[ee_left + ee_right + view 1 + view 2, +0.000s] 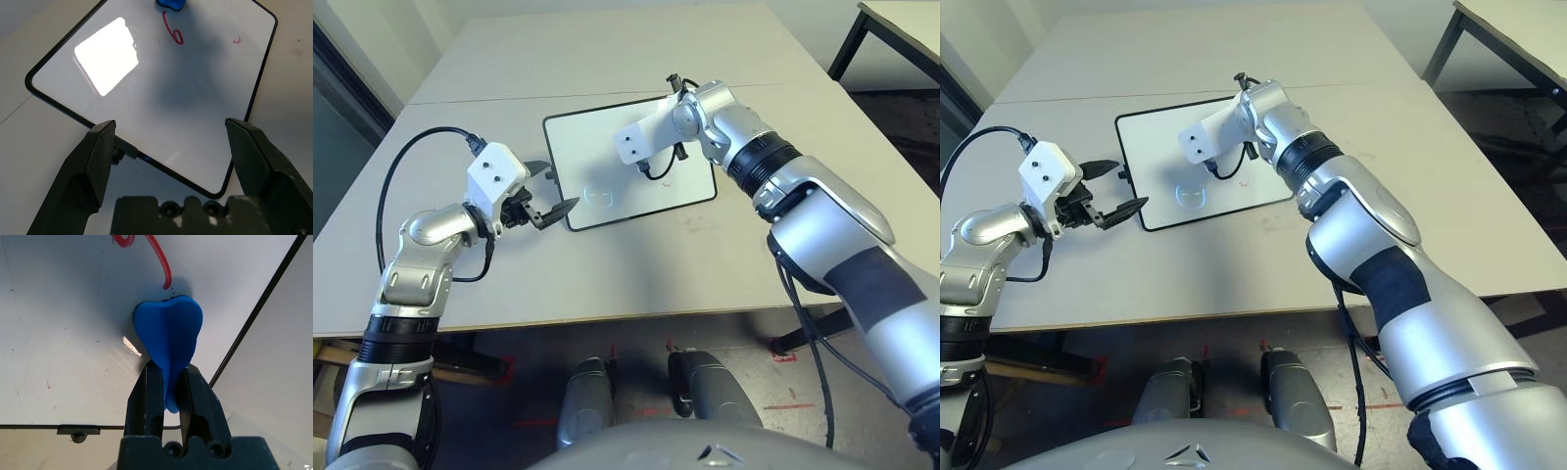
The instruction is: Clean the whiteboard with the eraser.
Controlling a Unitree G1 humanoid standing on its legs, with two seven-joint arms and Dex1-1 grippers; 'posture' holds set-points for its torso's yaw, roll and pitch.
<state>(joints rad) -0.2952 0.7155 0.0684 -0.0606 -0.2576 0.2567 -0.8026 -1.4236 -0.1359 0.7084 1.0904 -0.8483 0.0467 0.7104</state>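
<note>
- Right gripper (pixel 168 369) was clenched on the eraser (pixel 168 330), waist between fingertips; I judged it light, soft
- Left gripper (pixel 171 125) was spread, empty, beside the whiteboard (pixel 195 117)

A lab or robotics workshop is suggested: two silver robot arms with exposed cables (pixel 382 196) are seen over a plain tabletop (pixel 607 284), red tape marks (pixel 786 357) are stuck on the grey floor (pixel 793 401), and a second table (pixel 911 24) is placed nearby.
</note>
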